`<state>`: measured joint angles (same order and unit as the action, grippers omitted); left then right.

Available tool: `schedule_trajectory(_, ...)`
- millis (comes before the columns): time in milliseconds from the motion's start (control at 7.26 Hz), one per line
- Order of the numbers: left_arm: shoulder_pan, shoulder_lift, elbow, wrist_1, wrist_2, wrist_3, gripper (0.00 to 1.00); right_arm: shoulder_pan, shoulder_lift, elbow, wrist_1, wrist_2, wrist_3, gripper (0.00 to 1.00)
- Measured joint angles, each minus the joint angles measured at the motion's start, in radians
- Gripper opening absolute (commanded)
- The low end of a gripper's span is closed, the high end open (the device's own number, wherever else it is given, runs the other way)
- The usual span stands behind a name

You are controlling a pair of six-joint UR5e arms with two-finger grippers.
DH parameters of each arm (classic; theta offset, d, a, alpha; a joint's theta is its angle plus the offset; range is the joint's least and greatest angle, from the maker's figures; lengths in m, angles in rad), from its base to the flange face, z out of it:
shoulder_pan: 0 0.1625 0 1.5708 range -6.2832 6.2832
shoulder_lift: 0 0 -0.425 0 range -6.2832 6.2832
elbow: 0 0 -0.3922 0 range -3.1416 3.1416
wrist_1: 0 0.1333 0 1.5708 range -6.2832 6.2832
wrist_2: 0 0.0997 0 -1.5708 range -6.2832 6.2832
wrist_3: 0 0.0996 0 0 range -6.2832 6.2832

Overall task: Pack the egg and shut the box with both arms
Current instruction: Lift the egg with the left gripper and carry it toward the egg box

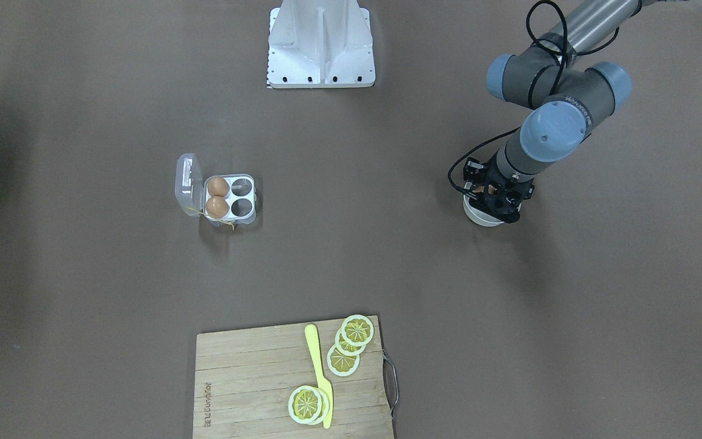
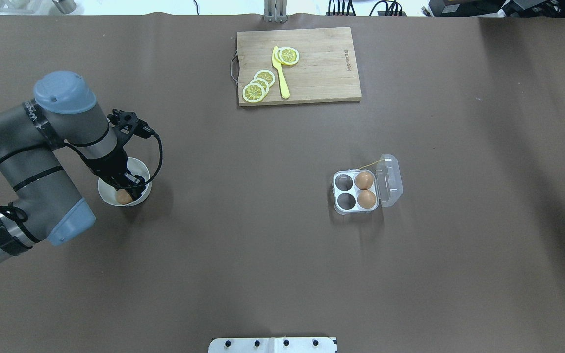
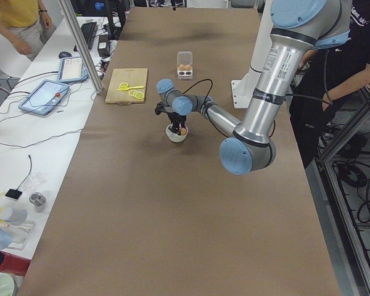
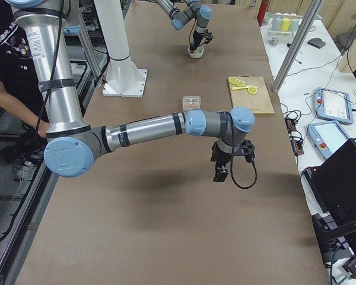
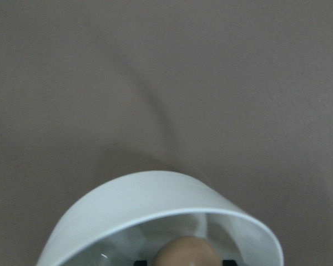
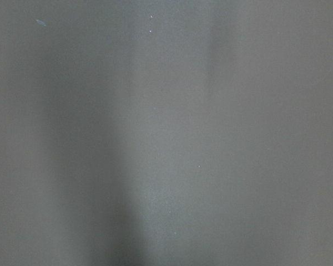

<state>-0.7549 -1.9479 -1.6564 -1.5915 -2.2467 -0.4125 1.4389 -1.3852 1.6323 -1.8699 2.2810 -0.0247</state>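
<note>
The small smooth orange-brown egg [image 5: 186, 250] lies low in the round white bowl [image 5: 155, 191], straight between the black left gripper's [image 2: 126, 189] fingers; whether they clamp it, I cannot tell.

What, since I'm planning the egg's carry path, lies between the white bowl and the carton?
Only bare brown table between bowl and carton, per the overhead view.

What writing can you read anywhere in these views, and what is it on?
Nothing can be quoted with confidence.
Cutting board: brand mark burnt in along one edge, too small to read.
Left arm: pale lettering on its grey wrist sleeve, too blurred to read.
Bystander's black shirt: white print, unreadable.
</note>
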Motion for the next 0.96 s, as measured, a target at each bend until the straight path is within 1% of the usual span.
schedule_trajectory(413, -0.049, -0.005, -0.047, -0.002, -0.031, -0.001, 0.49, 0.0, 0.0, 0.0, 0.0, 0.002, 0.0, 1.0)
schedule_trajectory(688, -0.067, -0.071, -0.056, -0.009, -0.03, -0.039, 0.49, 0.0, -0.001, -0.001, -0.002, 0.007, 0.0, 1.0)
schedule_trajectory(964, -0.067, -0.164, -0.05, -0.017, -0.03, -0.155, 0.49, 0.0, -0.001, -0.008, -0.004, 0.009, 0.0, 1.0)
